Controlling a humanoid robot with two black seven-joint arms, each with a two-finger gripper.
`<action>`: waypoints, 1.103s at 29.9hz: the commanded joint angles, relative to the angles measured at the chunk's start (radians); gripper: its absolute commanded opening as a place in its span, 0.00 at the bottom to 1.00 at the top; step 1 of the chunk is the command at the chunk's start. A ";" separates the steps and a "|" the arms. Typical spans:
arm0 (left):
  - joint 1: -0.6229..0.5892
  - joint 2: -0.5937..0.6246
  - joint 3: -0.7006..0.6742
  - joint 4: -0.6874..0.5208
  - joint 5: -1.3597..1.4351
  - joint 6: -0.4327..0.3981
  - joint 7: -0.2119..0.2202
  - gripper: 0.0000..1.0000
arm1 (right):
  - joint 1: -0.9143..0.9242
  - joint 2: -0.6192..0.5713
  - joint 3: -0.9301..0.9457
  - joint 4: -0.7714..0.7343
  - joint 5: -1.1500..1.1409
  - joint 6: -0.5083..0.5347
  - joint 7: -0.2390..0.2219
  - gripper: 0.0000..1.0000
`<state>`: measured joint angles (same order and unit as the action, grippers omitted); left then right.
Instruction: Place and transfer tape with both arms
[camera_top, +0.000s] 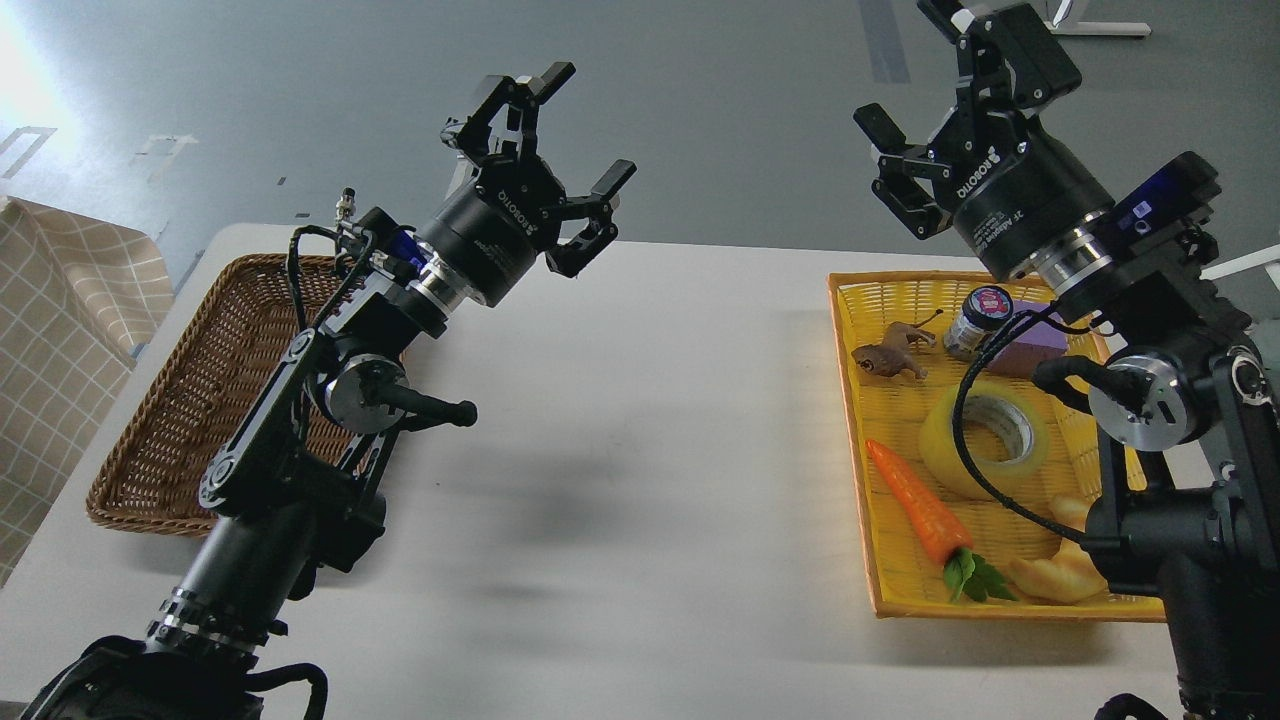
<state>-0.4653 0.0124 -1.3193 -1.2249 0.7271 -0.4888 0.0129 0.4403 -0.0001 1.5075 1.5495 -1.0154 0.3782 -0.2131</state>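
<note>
Left claw (583, 128): raised above the table's far edge, fingers spread wide, nothing in them.
Right claw (920, 85): up high over the back of the yellow tray (855, 400), fingers apart and empty.
Tape (985, 438): lying flat in the yellow tray, between the carrot (918, 505) and the right arm, a black cable crossing in front of it.
Also in the tray: a small jar (978, 318), a brown toy animal (892, 355), a purple block (1040, 350).
Wicker basket (160, 440): at the table's left side, under the left arm.
Table (640, 420): white.
</note>
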 joint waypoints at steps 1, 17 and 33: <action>-0.003 0.000 0.000 0.001 0.002 0.000 0.001 0.98 | 0.000 0.000 -0.013 0.010 0.000 -0.001 0.000 1.00; -0.007 0.012 0.005 -0.010 0.003 0.000 -0.010 0.98 | -0.008 0.000 -0.015 0.011 0.000 -0.001 0.000 1.00; -0.013 0.018 0.005 -0.007 0.003 0.000 -0.011 0.98 | -0.018 0.000 -0.015 0.020 0.000 0.001 0.000 1.00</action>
<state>-0.4790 0.0279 -1.3146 -1.2333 0.7302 -0.4887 0.0016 0.4282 0.0000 1.4928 1.5652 -1.0155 0.3790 -0.2132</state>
